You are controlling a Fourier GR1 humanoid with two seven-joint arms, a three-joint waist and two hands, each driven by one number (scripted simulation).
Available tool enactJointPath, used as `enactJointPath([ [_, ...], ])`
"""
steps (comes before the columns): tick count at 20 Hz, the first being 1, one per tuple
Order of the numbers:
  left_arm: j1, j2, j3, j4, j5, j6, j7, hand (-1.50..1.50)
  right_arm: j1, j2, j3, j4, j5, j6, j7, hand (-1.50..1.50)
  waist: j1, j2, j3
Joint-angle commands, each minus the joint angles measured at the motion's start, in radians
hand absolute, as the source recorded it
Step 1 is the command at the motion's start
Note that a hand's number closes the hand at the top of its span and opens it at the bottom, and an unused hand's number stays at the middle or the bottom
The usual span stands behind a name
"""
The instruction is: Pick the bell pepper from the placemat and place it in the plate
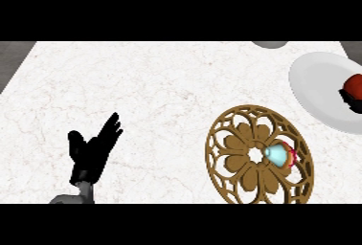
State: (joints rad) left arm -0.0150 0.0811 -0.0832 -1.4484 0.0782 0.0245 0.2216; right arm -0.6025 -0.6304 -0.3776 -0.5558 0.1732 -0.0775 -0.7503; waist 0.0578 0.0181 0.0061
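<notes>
A red bell pepper [352,83] shows at the view's right edge, over the white plate [320,86]. The black fingers of my right hand [351,101] curl against its lower side; the rest of that hand is cut off by the edge. Whether the pepper touches the plate I cannot tell. The round golden-brown openwork placemat [240,158] lies at the lower right. A small pale blue object with a red rim [277,154] rests on it. My left hand [92,148] is at the lower left, open, fingers up, resting.
A grey rounded object [271,44] is cut off by the top edge, above the plate. The white marble counter [141,86] spreads across the left and middle, with dark floor past its left and right corners.
</notes>
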Motion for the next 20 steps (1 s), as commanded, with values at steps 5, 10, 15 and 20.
enactJointPath([
  [5,-0.026,-0.005,-0.007,0.002,0.016,-0.025,0.013,0.0,-0.126,-0.084,0.064,0.259,0.127,-0.029,0.087,1.5,0.042,0.021,-0.001],
  [10,-0.02,0.002,-0.017,0.013,-0.004,-0.021,0.017,0.0,-0.154,-0.057,0.169,0.327,0.238,-0.001,0.104,-1.5,0.069,0.029,0.002],
  [15,-0.03,-0.023,-0.033,-0.013,-0.007,-0.008,0.025,0.0,-0.179,-0.048,0.112,0.361,0.175,0.121,-0.013,-1.5,0.046,0.023,0.005],
  [20,-0.03,-0.018,-0.02,0.007,0.0,-0.01,0.028,0.0,-0.22,-0.041,-0.004,0.381,0.056,0.215,-0.072,-1.5,0.034,0.022,0.005],
])
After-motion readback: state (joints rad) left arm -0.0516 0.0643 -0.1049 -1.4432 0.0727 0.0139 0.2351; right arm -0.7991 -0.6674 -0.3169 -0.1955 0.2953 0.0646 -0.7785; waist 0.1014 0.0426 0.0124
